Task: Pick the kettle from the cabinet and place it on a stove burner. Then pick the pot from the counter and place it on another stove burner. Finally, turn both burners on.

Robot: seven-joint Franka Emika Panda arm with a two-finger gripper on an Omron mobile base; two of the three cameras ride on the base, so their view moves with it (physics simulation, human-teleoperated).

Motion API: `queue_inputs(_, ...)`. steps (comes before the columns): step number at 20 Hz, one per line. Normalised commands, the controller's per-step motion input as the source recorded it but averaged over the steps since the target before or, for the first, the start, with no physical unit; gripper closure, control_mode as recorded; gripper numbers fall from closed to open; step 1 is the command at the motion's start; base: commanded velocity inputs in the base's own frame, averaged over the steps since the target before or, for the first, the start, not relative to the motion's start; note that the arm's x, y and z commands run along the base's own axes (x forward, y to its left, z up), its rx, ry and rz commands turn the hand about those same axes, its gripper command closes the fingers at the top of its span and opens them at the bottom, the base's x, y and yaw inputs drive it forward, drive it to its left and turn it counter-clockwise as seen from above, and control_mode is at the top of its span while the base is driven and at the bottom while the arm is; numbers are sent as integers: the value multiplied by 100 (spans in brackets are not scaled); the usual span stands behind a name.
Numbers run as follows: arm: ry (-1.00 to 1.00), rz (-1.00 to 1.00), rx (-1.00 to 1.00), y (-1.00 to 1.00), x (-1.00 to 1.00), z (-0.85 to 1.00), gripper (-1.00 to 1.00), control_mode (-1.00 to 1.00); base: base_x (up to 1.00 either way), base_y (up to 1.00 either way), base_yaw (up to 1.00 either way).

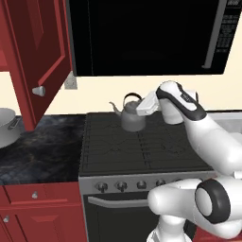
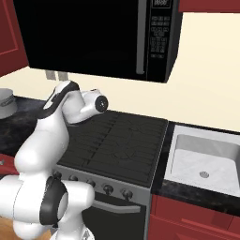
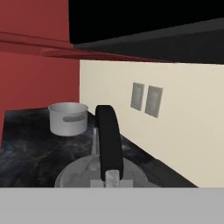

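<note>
step: kettle placement | gripper (image 1: pixel 140 108) clamped on the black handle of the kettle (image 1: pixel 131 115), carrying it from the side so it hangs upright | kettle at the stove's rear-left burner (image 1: pixel 124 128), landing unclear | pot (image 3: pixel 68 118) waits on the counter (image 1: pixel 42 146) | cabinet door (image 1: pixel 40 56) open

black microwave (image 2: pixel 93 37), white sink (image 2: pixel 202 157) (right); wall outlets (image 3: pixel 146 99)

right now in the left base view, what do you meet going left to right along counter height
pot → cabinet door → kettle on the stove burners → tool shut on the kettle's handle → robot arm
</note>
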Motion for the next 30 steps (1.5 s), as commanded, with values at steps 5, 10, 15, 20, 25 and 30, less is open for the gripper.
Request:
queue_inputs(5, 0, 0, 0, 8, 23, -17, 100, -100, 0, 0, 0)
queue_inputs(10, 0, 0, 0, 8, 26, -10, 100, -100, 0, 0, 0)
queue_inputs(15, 0, 0, 0, 6, 26, -10, 100, -100, 0, 0, 0)
queue_inputs(20, 0, 0, 0, 6, 24, -10, 100, -100, 0, 0, 0)
queue_inputs(25, 0, 0, 0, 5, 26, -9, 100, -100, 0, 0, 0)
queue_inputs(30, 0, 0, 0, 5, 26, -10, 100, -100, 0, 0, 0)
